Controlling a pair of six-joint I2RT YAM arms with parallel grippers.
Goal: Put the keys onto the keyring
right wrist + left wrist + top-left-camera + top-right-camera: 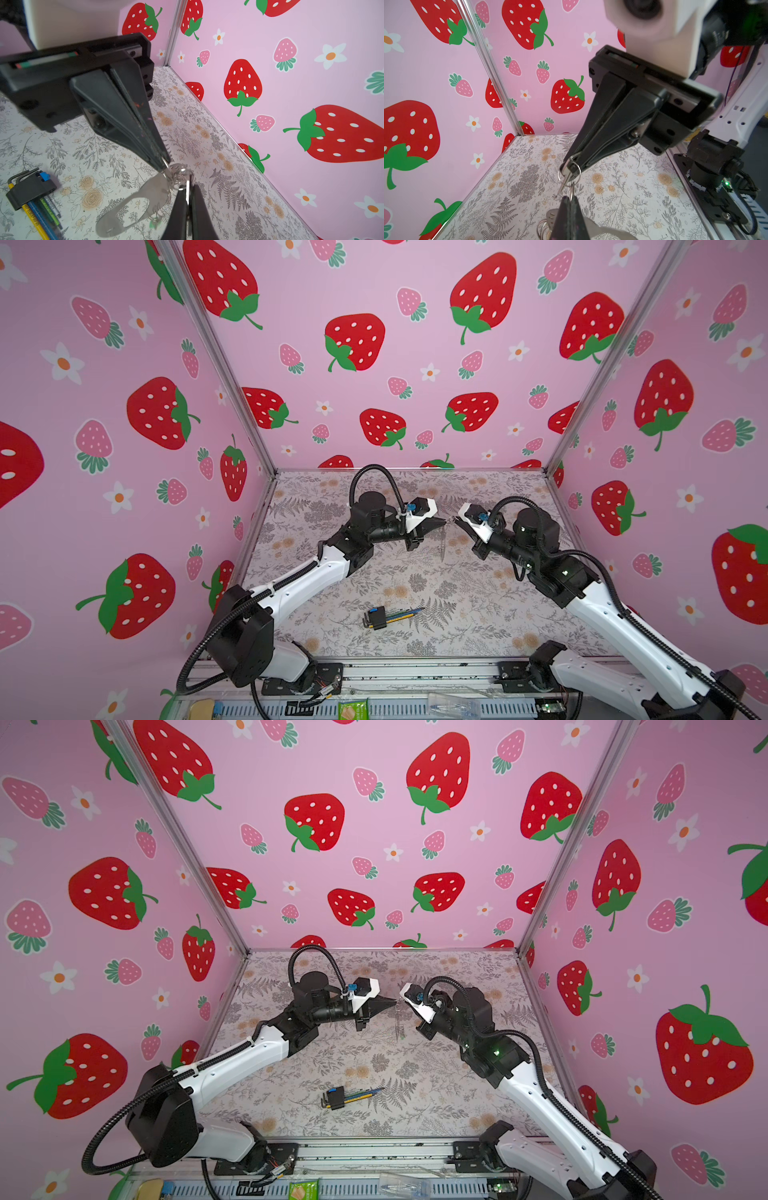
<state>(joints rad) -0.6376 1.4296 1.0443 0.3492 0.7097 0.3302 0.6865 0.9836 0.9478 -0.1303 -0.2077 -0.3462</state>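
Well clear of the table [415, 585], the two arms meet nose to nose in both top views, their tips almost touching. The left gripper [165, 161] is pinched tight on one small metal ring of the keyring [150, 188], whose flat, slotted metal piece hangs down below it. The right gripper [566, 166] is pinched on the head of a silvery key [563, 181], its blade slanting down and away from the tip. So the key lies just beside the held ring, on the right gripper's side, and its long axis seems to run at an angle to that ring rather than along it. Threading probably falls to the right arm, which carries the key. A green blur [154, 224] hangs low beside the metal piece, too smeared to name.
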